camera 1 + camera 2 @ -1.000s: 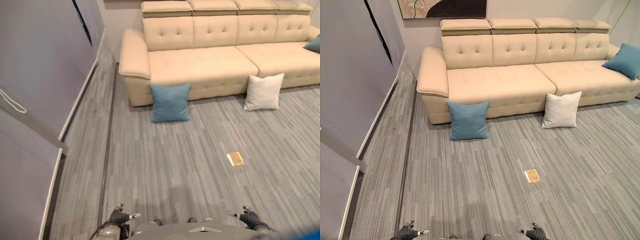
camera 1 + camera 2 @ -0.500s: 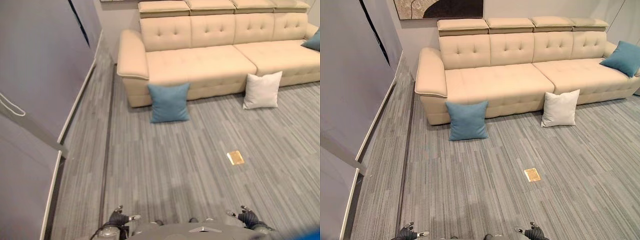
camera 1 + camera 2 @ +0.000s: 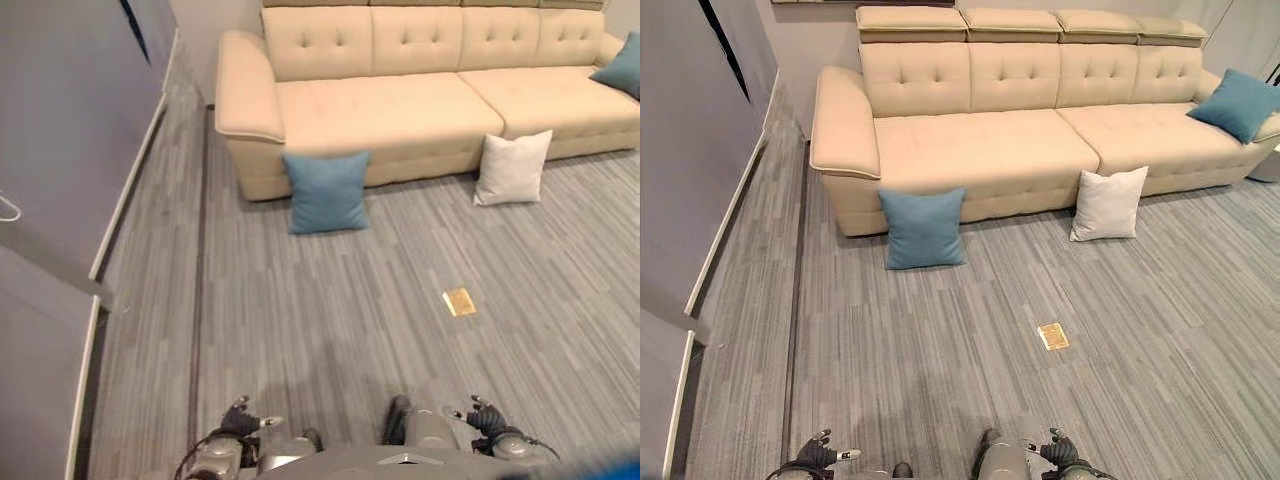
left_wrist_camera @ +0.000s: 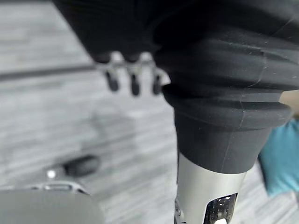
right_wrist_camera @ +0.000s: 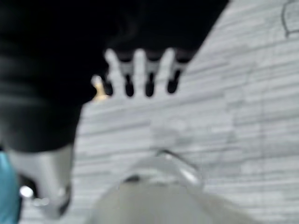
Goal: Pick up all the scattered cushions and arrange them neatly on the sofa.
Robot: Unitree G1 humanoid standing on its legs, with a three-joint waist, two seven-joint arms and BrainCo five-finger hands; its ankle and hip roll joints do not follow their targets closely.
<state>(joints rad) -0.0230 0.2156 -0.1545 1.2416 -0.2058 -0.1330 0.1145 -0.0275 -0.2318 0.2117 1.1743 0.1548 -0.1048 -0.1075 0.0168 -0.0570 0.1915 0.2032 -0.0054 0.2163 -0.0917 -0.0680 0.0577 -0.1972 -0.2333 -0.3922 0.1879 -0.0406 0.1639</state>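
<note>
Both robot hands low, left robot hand (image 4: pixel 133 79) and right robot hand (image 5: pixel 140 74), fingers straight, empty

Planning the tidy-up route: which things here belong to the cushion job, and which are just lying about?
Job:
blue cushion on floor, against sofa front
white cushion on floor, against sofa front
blue cushion on seat
sofa

Lying about:
small yellow card on floor

Grey striped plank floor (image 3: pixel 940 340). Small yellowish plate (image 3: pixel 1052 336) flat on floor, right of middle, well apart from everything else. Grey wall panel (image 3: pixel 685 150) along floor's left edge, white skirting strip (image 3: pixel 725 215) at its foot.
</note>
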